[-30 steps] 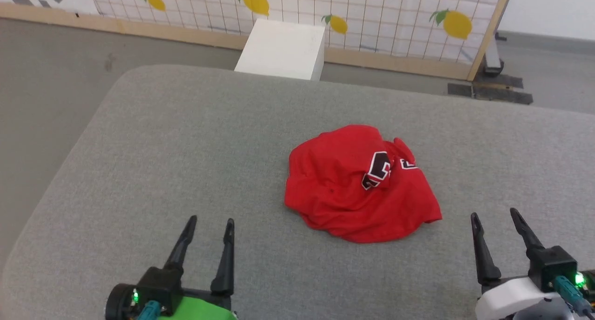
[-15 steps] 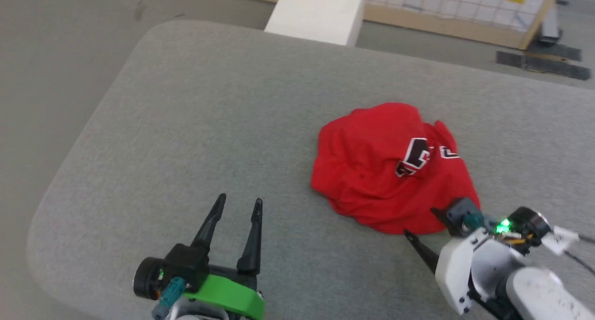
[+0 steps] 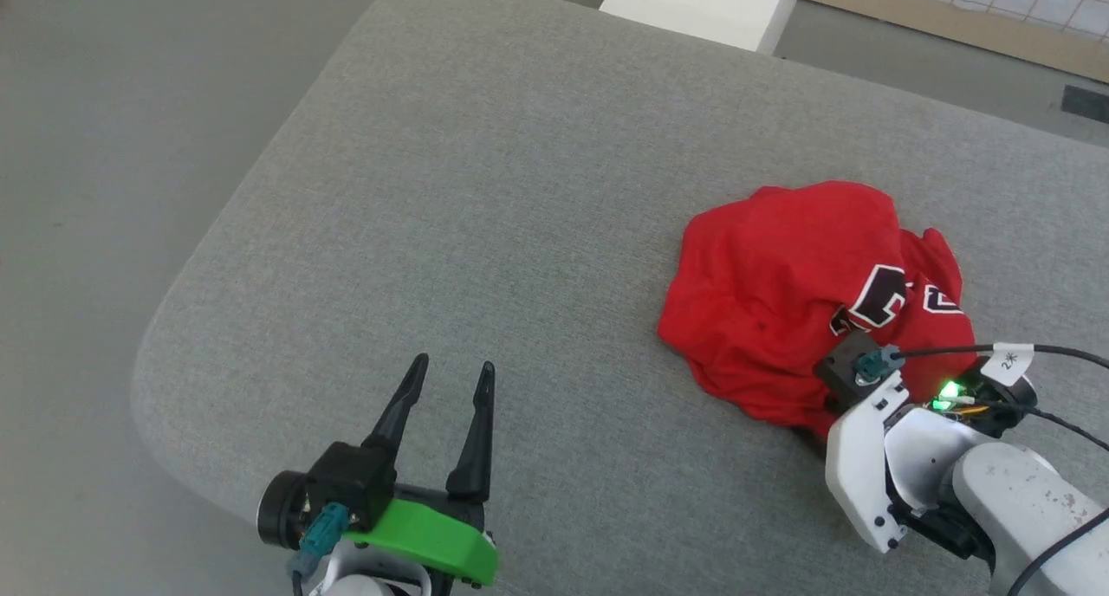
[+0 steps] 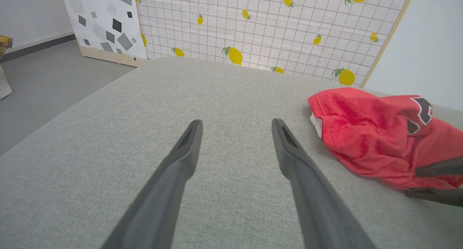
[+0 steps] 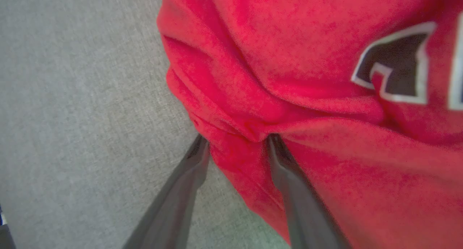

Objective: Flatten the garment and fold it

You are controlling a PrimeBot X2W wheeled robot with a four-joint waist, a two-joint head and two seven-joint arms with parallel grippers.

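Note:
The garment [image 3: 780, 293] is a crumpled red heap with black, white-outlined lettering, lying on the right side of the grey padded table [image 3: 485, 189]. My right gripper [image 5: 235, 140] straddles a fold at the heap's near edge. Its fingers stand apart with red cloth bunched between the tips. From the head camera its white wrist [image 3: 875, 423] hides those fingers. The left wrist view shows the garment [image 4: 369, 133] with the right gripper [image 4: 410, 182] at its near edge. My left gripper [image 3: 455, 364] is open and holds nothing, hovering over bare table well left of the garment.
The table's rounded left corner [image 3: 173, 336] drops to grey floor [image 3: 87, 145]. A white box [image 3: 702, 3] stands beyond the far edge. A lemon-patterned grid screen [image 4: 253, 24] stands behind the table.
The head camera has tilted down and to the left. My right gripper has swung in from the lower right onto the garment's near edge, and its fingers have come closer together. The left gripper stays open.

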